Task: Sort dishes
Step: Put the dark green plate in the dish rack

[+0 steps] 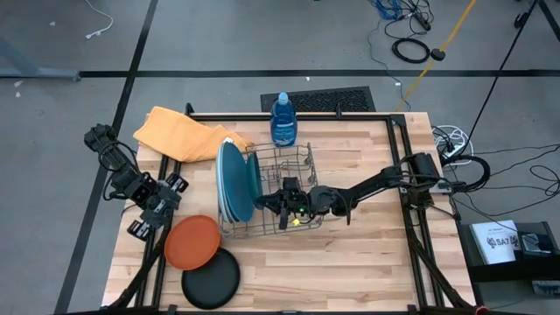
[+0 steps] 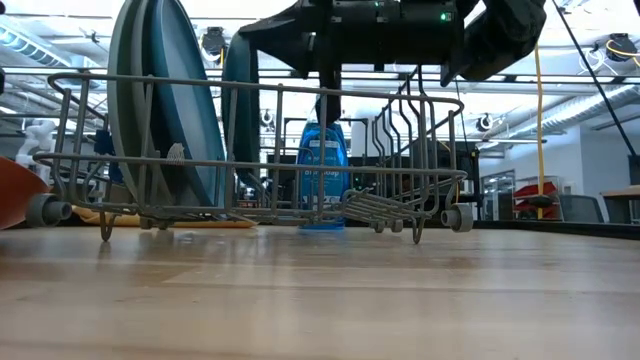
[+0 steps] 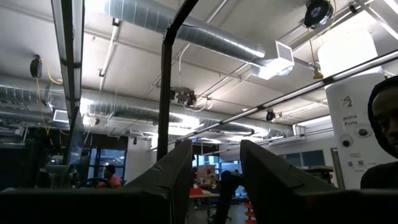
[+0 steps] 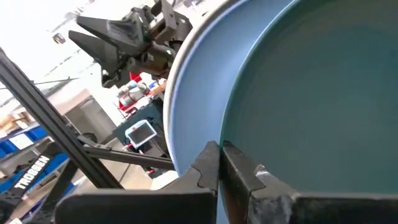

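Right gripper (image 1: pixel 265 203) is sitting over the wire rack (image 1: pixel 293 162), jaws pressed together, dark teal plate (image 1: pixel 248 182) just ahead; left gripper (image 1: pixel 173 184) is waiting, jaws spread.

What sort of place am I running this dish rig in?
Probably a robotics lab or workshop, not a kitchen: exposed ceiling ducts, cables on a taped concrete floor, and a wire rack on a framed wooden workbench.

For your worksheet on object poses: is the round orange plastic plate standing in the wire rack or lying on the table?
Lying flat on the wooden table, outside the wire rack: the round orange plastic plate shows its full circle from above.
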`<state>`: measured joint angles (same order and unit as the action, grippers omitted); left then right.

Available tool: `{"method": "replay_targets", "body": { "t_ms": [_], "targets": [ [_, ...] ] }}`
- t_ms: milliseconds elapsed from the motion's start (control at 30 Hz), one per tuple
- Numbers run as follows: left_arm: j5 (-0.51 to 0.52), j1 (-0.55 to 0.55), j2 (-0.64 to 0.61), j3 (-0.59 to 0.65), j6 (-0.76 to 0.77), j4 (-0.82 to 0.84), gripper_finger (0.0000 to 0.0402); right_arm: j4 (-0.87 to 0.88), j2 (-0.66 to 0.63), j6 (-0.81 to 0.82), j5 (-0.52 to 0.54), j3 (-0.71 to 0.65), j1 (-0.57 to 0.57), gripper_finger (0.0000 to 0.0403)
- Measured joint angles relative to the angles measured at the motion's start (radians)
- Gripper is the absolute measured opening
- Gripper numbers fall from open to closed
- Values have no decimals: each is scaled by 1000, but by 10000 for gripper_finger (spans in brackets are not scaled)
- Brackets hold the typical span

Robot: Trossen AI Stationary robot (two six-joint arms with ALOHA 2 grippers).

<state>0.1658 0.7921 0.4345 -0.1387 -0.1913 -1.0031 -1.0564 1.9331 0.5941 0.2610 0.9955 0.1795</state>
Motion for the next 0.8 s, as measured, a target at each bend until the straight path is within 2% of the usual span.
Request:
{"method": "replay_targets", "body": {
  "t_ms": [367,633,800],
  "targets": [
    [0,0,0,0,0,3,137,73,0,31,3,0,2,0],
    [0,0,0,0,0,3,137,172,0,56,57,0,2,0],
    [0,0,0,0,0,2,137,181,0,50,54,0,2,20]
  ]
}}
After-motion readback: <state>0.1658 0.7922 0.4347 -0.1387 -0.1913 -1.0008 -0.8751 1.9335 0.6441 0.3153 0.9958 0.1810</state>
